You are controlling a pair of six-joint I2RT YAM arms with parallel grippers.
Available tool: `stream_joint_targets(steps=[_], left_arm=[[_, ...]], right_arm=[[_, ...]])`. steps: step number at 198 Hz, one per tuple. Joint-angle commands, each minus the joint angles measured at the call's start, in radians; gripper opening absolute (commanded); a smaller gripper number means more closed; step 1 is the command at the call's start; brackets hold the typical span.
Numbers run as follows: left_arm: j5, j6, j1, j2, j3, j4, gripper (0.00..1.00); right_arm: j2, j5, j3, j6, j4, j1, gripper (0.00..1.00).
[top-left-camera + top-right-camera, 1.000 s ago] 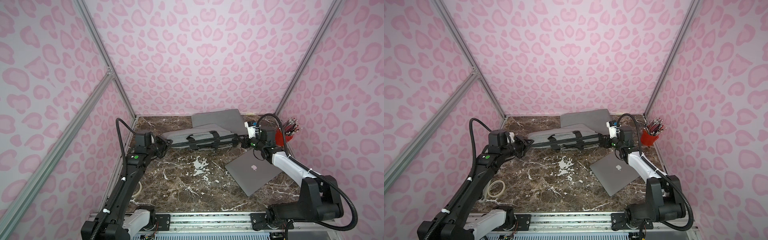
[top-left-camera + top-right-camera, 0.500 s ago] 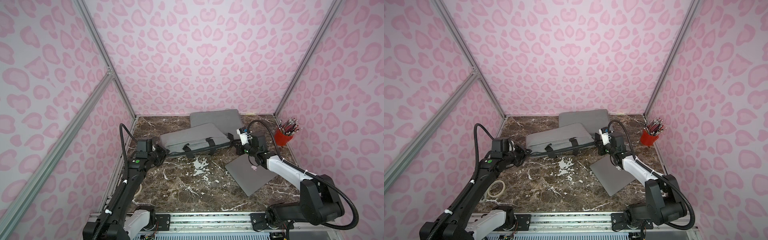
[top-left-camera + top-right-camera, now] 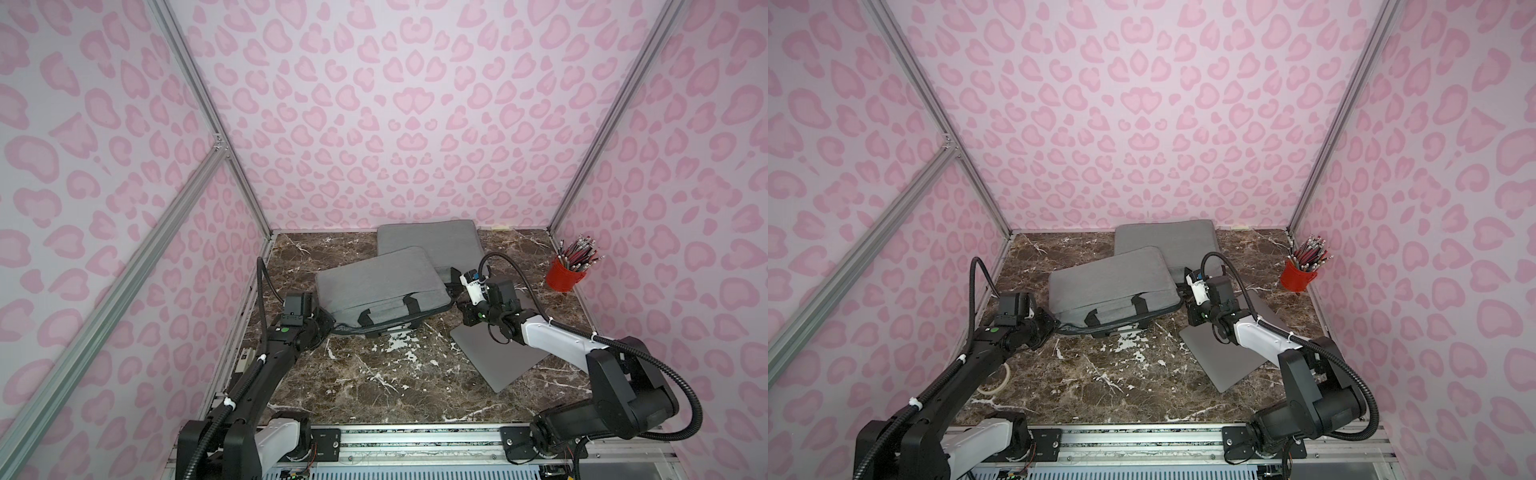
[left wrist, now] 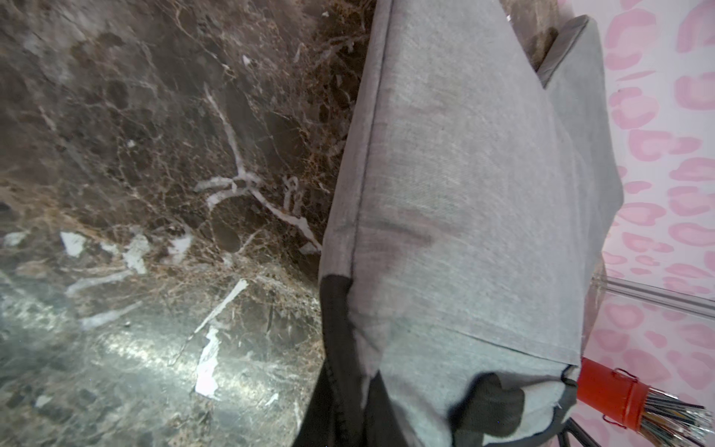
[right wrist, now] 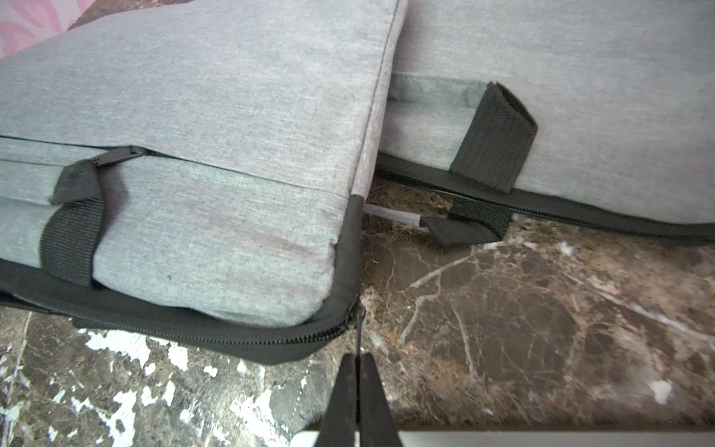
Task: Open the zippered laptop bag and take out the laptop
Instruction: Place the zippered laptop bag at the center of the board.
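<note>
Right pincer (image 5: pixel 358 362) pinches one zipper pull (image 5: pixel 359 327); two grey bags (image 3: pixel 374 286) (image 3: pixel 432 241), one laptop (image 3: pixel 494 357)

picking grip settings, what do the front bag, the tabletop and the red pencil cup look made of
Front bag: matte grey woven cloth, weave visible up close.
Tabletop: glossy brown stone look, white veins, glare; maybe marble or laminate.
Pencil cup: smooth red, likely metal or plastic; unclear.
</note>
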Motion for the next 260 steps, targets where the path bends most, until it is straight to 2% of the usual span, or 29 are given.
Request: stream_joint_targets(steps=[1,23,65,81,87,92,100,110,142,161,181,208,243,260], left_arm=[[-0.089,0.030,0.005,0.034,0.005,-0.010,0.18],[-0.105,0.035,0.004,0.056,0.017,-0.052,0.28],[-0.122,0.042,0.005,0.085,0.036,-0.107,0.31],[-0.129,0.114,-0.019,0.069,0.065,-0.103,0.32],[-0.159,0.153,-0.055,0.056,0.092,-0.105,0.34],[-0.191,0.195,-0.090,0.046,0.117,-0.107,0.40],[-0.238,0.271,-0.155,0.032,0.159,-0.095,0.45],[-0.267,0.390,-0.240,0.026,0.201,-0.057,0.49],[-0.174,0.732,-0.471,0.060,0.238,0.157,0.56],[-0.185,0.919,-0.589,0.117,0.213,0.255,0.59],[-0.224,1.035,-0.681,0.199,0.196,0.333,0.61],[-0.276,1.155,-0.757,0.315,0.177,0.451,0.64],[-0.437,1.273,-0.835,0.462,0.236,0.475,0.67],[-0.482,1.277,-0.853,0.523,0.250,0.505,0.68]], right_arm=[[0.016,0.082,-0.009,0.013,0.008,0.004,0.00],[0.029,0.085,-0.009,0.011,0.007,0.015,0.00],[0.051,0.100,-0.012,0.013,0.008,0.034,0.00],[0.051,0.099,-0.011,0.016,0.006,0.038,0.00],[0.051,0.099,-0.012,0.017,0.005,0.041,0.00],[0.051,0.098,-0.012,0.018,0.005,0.042,0.00],[0.049,0.095,-0.010,0.019,0.002,0.044,0.00],[0.050,0.089,-0.009,0.020,0.001,0.046,0.00],[0.050,0.074,-0.005,0.020,-0.008,0.052,0.00],[0.042,0.068,-0.002,0.020,-0.015,0.050,0.00],[0.034,0.049,0.006,0.021,-0.022,0.047,0.00],[0.039,0.021,0.016,0.034,-0.023,0.040,0.00],[0.051,-0.007,0.021,0.048,-0.016,0.039,0.00],[0.053,-0.015,0.025,0.051,-0.013,0.040,0.00]])
